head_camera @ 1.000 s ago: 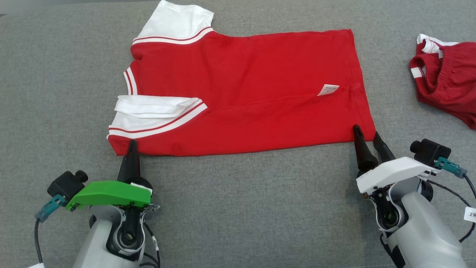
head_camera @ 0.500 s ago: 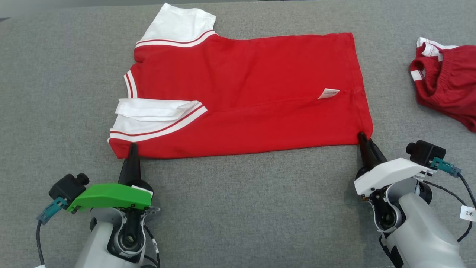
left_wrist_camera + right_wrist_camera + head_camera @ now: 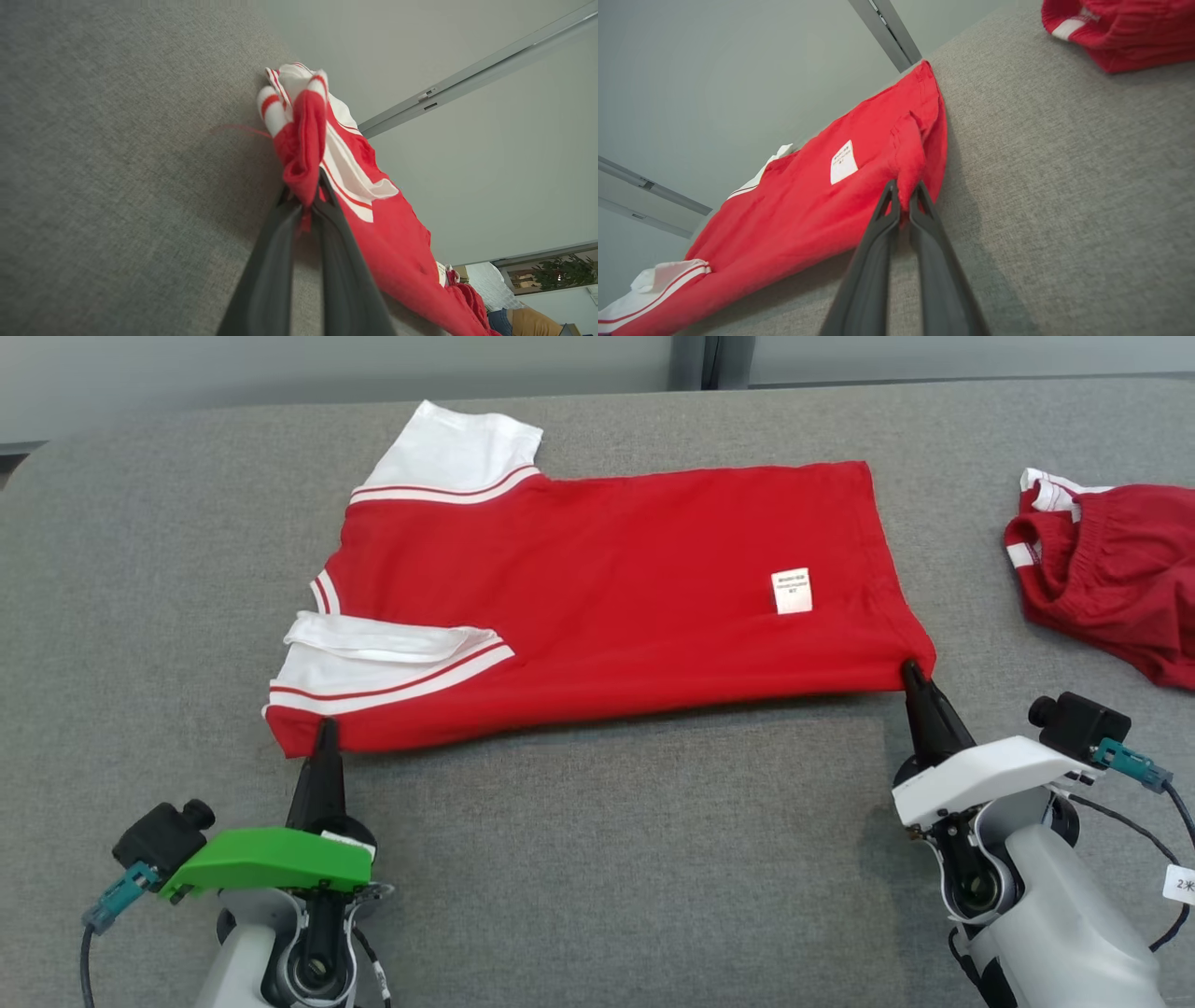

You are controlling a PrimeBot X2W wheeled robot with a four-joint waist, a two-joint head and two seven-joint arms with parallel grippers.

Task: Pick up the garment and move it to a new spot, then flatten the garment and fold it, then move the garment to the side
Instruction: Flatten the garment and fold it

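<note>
Two claws (image 3: 325,724) (image 3: 907,665) tight on garment (image 3: 607,569) corners

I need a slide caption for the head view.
Left claw and right claw pinch near corners of the red shirt.

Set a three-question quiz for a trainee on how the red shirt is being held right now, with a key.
1. True or false: the right gripper is shut on the near hem corner of the red shirt.
2. Where does the left gripper grip the shirt? A) its near edge at the sleeve end B) the white label C) the far sleeve
3. In a few words: what lies on the grey surface to the right of the shirt?

Key: 1 true. 2 A. 3 a crumpled red garment with white trim.
</note>
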